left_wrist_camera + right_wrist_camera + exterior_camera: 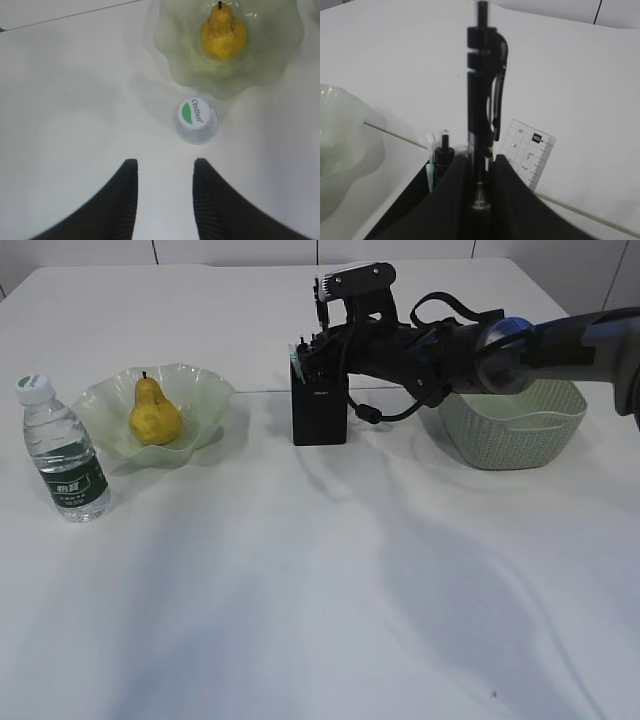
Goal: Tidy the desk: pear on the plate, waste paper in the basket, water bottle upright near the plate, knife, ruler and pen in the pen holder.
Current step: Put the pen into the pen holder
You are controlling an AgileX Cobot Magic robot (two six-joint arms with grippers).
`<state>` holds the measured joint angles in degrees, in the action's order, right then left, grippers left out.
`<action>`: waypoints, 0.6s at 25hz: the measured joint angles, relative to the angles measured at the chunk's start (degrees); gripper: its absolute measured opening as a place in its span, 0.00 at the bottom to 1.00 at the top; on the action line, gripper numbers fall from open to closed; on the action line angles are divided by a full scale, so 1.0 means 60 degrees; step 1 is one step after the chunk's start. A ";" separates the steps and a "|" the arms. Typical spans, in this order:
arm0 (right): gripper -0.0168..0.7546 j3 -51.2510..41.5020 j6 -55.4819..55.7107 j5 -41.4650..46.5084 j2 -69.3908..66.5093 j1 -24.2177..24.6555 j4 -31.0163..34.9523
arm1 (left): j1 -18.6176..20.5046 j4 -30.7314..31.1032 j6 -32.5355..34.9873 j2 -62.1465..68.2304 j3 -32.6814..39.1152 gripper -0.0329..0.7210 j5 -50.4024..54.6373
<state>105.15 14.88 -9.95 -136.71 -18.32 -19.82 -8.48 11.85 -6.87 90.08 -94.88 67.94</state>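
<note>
One black clip pen [481, 100] stands pinched in my right jaws [479, 192] above the matte black square pen holder [319, 405]; released crooked, it could catch the rim and tip onto the worktop. My left jaws [165, 200] hang open, empty.

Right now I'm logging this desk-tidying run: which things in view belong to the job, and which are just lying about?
Belong to the job:
pear
plate
water bottle
pen holder
basket
ruler
pen in the right gripper

Lying about:
nothing visible
</note>
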 joint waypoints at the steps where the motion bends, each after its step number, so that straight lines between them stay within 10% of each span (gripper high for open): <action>1: 0.18 0.0000 0.0000 -0.0019 0.0000 0.0000 0.0000 | 0.0000 0.0000 0.0000 0.0000 0.0000 0.39 0.0019; 8: 0.43 0.0000 0.0059 -0.0078 0.0000 0.0000 0.0000 | 0.0000 0.0000 0.0000 0.0000 0.0000 0.39 0.0210; 15: 0.48 -0.0016 0.0744 0.0010 0.0084 0.0000 0.0000 | 0.0000 0.0000 0.0000 0.0000 0.0000 0.39 0.0226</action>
<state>105.05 19.34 -9.89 -136.20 -18.32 -19.82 -8.48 11.85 -6.87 90.08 -94.88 69.29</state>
